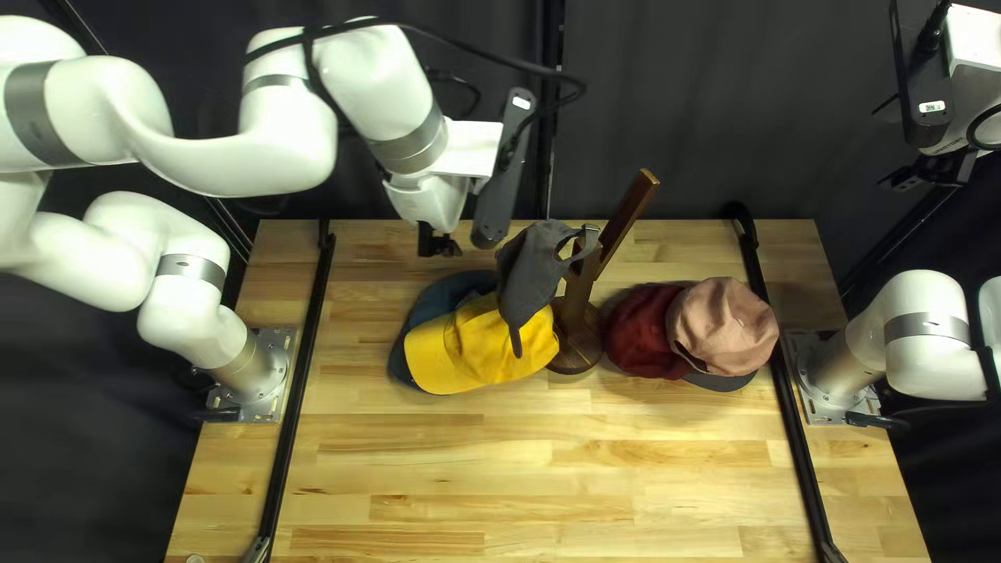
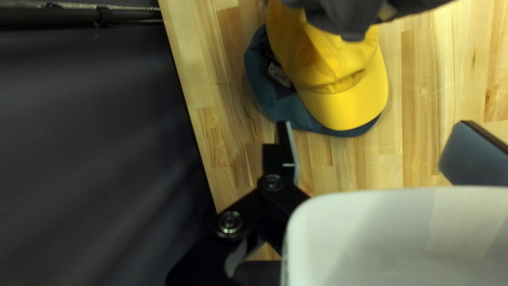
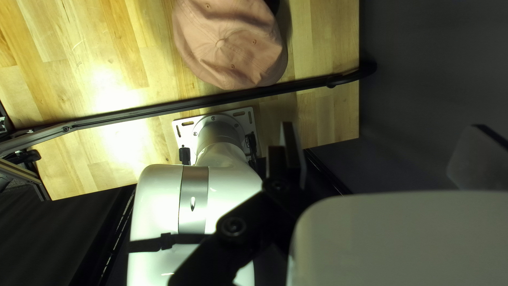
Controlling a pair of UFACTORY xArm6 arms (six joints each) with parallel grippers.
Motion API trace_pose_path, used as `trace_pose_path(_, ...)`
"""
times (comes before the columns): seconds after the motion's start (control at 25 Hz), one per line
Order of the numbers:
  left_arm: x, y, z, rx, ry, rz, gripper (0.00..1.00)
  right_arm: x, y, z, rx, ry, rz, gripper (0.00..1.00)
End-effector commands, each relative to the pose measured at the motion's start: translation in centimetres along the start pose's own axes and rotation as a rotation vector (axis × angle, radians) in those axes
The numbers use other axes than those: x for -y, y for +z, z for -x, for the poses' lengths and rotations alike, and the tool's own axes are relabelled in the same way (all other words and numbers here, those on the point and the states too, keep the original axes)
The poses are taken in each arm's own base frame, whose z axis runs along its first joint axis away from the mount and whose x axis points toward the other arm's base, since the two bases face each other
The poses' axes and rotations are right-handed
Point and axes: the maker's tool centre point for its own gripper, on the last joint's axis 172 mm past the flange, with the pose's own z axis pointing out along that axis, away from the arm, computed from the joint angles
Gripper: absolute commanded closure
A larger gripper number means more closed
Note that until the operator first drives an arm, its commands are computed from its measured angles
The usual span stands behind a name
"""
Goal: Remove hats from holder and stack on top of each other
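One grey hat (image 1: 532, 274) hangs on the wooden holder (image 1: 583, 313) at the middle of the table (image 1: 547, 469). It is draped from the stand's tilted upper arm, its brim pointing down in front of the yellow hat (image 1: 477, 352).

Four other hats lie on the wood in two piles, one either side of the holder's round base. At the left of the top left view, the yellow hat sits on a blue hat (image 1: 438, 301), whose edge shows behind and beneath it. At the right, a pink hat (image 1: 723, 320) rests partly on a red hat (image 1: 637, 332), close to the black rail (image 1: 799, 469) along that side. A dark brim (image 1: 719, 381) pokes out under the pink crown, and I cannot tell which hat it belongs to.

My left gripper (image 2: 373, 143) hovers over the table's far edge, just behind the yellow-and-blue pile, its fingers spread wide with nothing between them. From its wrist camera the pile lies just ahead of the fingertips, with the grey hat's brim overlapping the yellow crown beyond.

My right arm is raised off the table's right side. My right gripper (image 3: 385, 147) is likewise wide open and empty, looking down on the arm's own base plate (image 3: 184, 129) and the rail, with the pink hat ahead on the far side of that rail.
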Motion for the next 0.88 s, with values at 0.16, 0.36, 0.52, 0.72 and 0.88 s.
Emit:
trace_pose_path(0.16, 0.3, 0.1, -1.5, 0.000, 0.011, 0.016, 0.00, 0.0, 0.0, 0.0, 0.000, 0.000, 0.000, 0.00)
trace_pose_path(0.36, 0.4, 0.3, -2.5, 0.000, 0.020, 0.026, 0.00, 0.0, 0.0, 0.0, 0.000, 0.000, 0.000, 0.00)
trace_pose_path(0.52, 0.5, 0.2, -2.8, 0.001, 0.022, 0.034, 0.00, 0.0, 0.0, 0.0, 0.000, 0.000, 0.000, 0.00)
trace_pose_path(0.72, 0.6, 0.2, -3.4, 0.004, 0.023, 0.050, 0.00, 0.0, 0.0, 0.0, 0.000, 0.000, 0.000, 0.00)
trace_pose_path(0.88, 0.6, 0.1, -3.7, 0.005, 0.023, 0.064, 0.00, 0.0, 0.0, 0.0, 0.000, 0.000, 0.000, 0.00)
